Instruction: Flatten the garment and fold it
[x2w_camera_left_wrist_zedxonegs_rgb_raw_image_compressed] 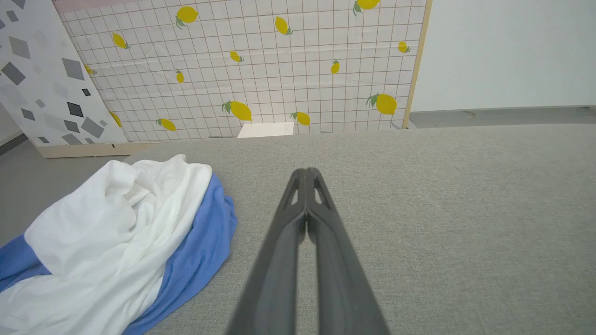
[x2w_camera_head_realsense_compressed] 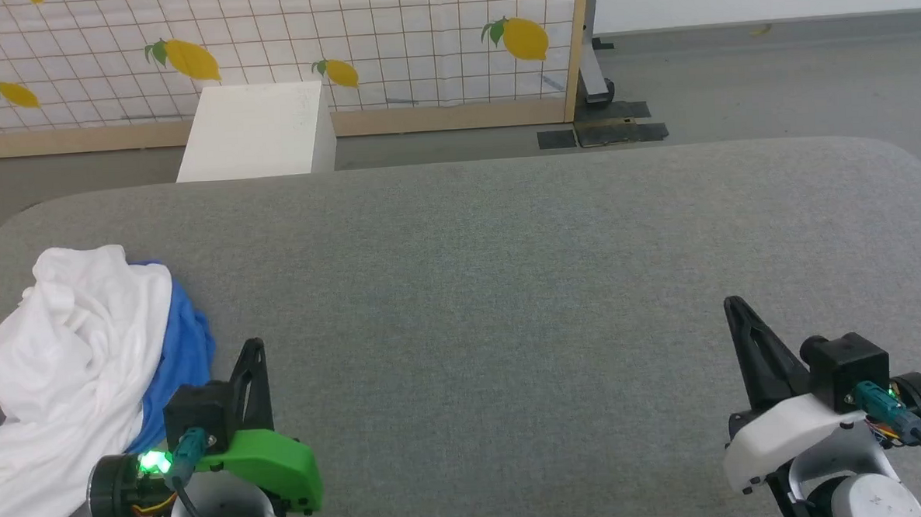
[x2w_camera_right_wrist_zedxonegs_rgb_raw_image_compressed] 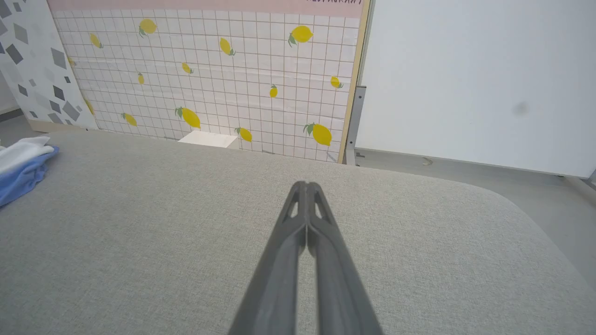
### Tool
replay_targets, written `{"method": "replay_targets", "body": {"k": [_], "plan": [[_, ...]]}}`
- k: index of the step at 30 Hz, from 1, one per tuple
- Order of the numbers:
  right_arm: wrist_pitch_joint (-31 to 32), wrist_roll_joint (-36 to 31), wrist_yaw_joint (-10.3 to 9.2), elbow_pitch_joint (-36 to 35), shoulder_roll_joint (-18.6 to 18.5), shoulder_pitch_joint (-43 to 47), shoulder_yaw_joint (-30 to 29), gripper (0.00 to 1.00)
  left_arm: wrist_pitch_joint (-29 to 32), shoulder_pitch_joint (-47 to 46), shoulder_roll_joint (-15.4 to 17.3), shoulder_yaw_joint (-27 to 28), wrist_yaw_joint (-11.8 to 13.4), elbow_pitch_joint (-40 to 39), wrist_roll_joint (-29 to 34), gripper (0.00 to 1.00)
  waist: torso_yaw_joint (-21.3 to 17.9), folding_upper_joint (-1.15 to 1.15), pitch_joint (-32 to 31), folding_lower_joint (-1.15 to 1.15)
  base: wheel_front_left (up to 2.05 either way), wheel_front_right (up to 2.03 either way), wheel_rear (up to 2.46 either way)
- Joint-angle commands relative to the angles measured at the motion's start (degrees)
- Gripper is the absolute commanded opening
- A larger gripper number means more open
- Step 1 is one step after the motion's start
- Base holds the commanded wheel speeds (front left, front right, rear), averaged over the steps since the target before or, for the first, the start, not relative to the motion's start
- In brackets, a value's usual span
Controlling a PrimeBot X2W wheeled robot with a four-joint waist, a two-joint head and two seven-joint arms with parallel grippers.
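Task at zero as far as I can judge: nothing flattened, nothing folded.

- T-shirt [x2w_camera_head_realsense_compressed: 69, 369] sits crumpled in a heap at the left end of the grey fabric-covered desk [x2w_camera_head_realsense_compressed: 493, 288], running off the head view's left and bottom edges. White body on top, blue sleeve fabric poking out underneath on the right side and at far left.
- Left pincer [x2w_camera_head_realsense_compressed: 254, 349] fully closed, empty, just beside the heap's right edge, not touching it from what the left wrist view shows.
- Right pincer [x2w_camera_head_realsense_compressed: 734, 305] also closed, empty, well apart from the shirt on the right side of the desk.
- Left to do: grasp, spread it flat in the open middle of the desk, then all the folds.

Hard to make out:
- Collar, hem and chest print are all buried in the folds; can't tell which way is front or where the neck is.
- Only one blue sleeve mass reads clearly; the blue patch at far left is cut off.
- Can't tell whether the shirt's lower part hangs over the desk edge.
- Right wrist view catches just a corner of the heap.
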Motion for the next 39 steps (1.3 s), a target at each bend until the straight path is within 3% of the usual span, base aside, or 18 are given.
{"method": "replay_targets", "body": {"k": [1,18,19,39], "plan": [[0.0,-0.4,-0.09,-0.3,0.0,0.7,0.0,0.0,0.1,0.7,-0.2,0.2,0.0,-0.1,0.7,0.0,0.0,0.0,0.0,0.0,0.0,0.0,0.0],[0.0,-0.4,-0.09,-0.3,0.0,0.7,0.0,0.0,0.1,0.7,-0.2,0.2,0.0,-0.1,0.7,0.0,0.0,0.0,0.0,0.0,0.0,0.0,0.0],[0.0,0.0,0.0,0.0,0.0,0.0,0.0,1.0,0.0,0.0,0.0,0.0,0.0,0.0,-0.1,1.0,0.0,0.0,0.0,0.0,0.0,0.0,0.0],[-2.0,2.0,-0.01,2.2,0.0,0.4,-0.9,1.0,-2.0,0.0,0.0,-1.1,0.8,1.2,-1.9,1.0,0.3,0.0,0.0,0.0,0.0,0.0,0.0]]}}
